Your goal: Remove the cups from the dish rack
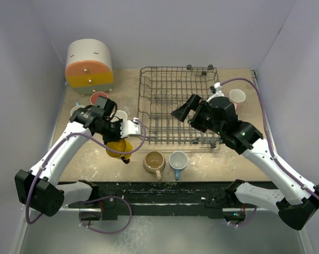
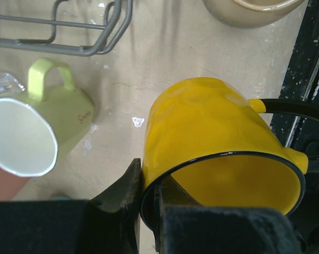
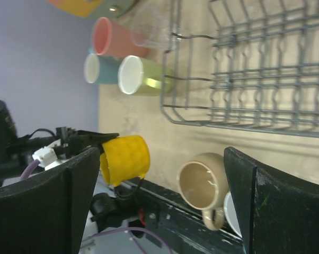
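Observation:
My left gripper [image 1: 117, 141] is shut on the rim of a yellow cup [image 1: 118, 148], one finger inside and one outside. The cup is tilted and close over the table's front left. In the left wrist view the gripper [image 2: 149, 182] pinches the black-rimmed yellow cup [image 2: 212, 132]. My right gripper [image 1: 182, 112] is open and empty over the dish rack [image 1: 149, 84]; no cup shows in the rack. In the right wrist view its wide-open fingers [image 3: 276, 206] frame the yellow cup [image 3: 125, 159] and a tan mug [image 3: 202, 185].
On the table: tan mug [image 1: 154, 161] and blue mug [image 1: 178, 160] in front of the rack, a pink cup [image 1: 237, 97] to its right. Salmon tumbler [image 1: 99, 98], blue mug [image 1: 76, 111], yellow-green mug [image 2: 48, 127] and clear glass [image 2: 3, 83] to its left. Drawer box [image 1: 89, 66] far left.

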